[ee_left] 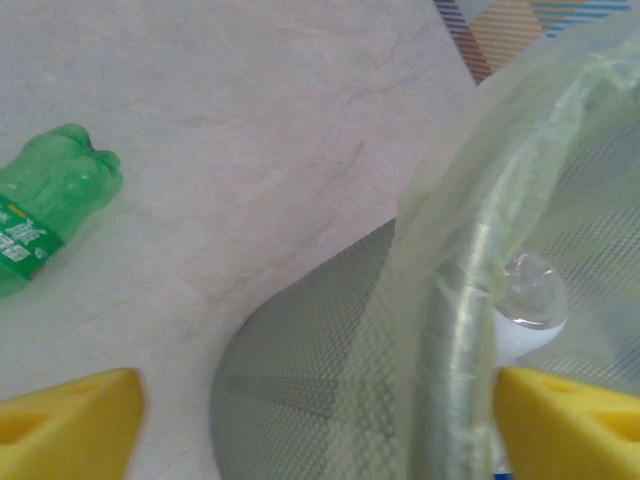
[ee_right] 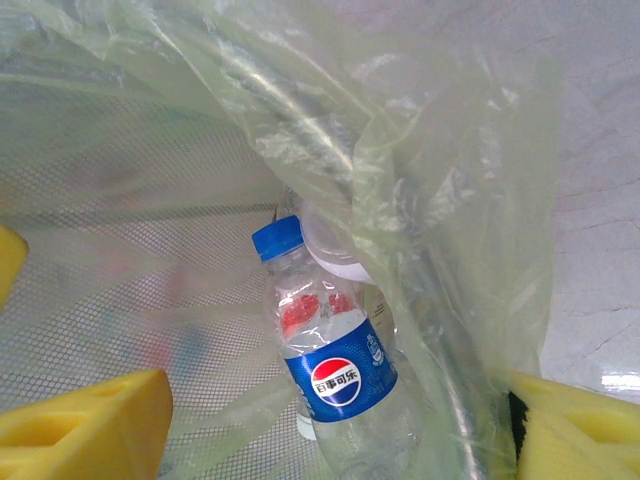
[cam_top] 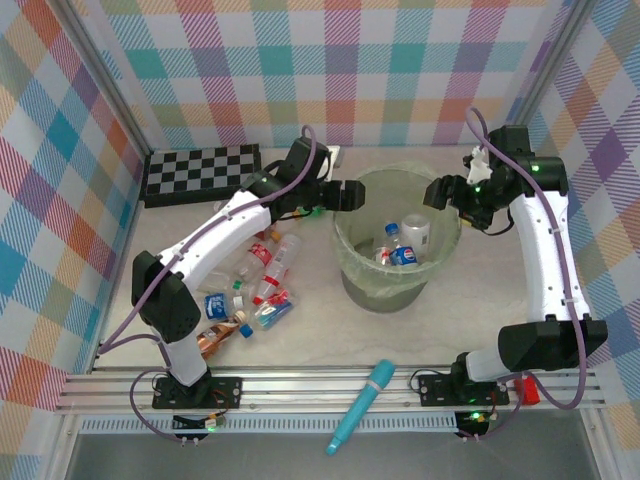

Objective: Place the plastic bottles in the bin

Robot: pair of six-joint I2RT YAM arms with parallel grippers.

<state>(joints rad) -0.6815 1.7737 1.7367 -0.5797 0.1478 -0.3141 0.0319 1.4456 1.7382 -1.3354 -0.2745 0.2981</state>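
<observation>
The grey bin with its pale-green liner stands mid-table. Inside it lie a blue-labelled plastic bottle with a blue cap, a white-labelled one and a red-labelled one. My right gripper hangs open over the bin's right rim, its yellow fingers well clear of the blue-labelled bottle below. My left gripper is open at the bin's left rim, nothing between its fingers. Several more bottles lie on the table left of the bin. A green bottle lies beside the bin.
A black-and-white checkerboard lies flat at the back left. A teal pen-shaped tube rests on the front rail. Plaid walls close in the table on three sides.
</observation>
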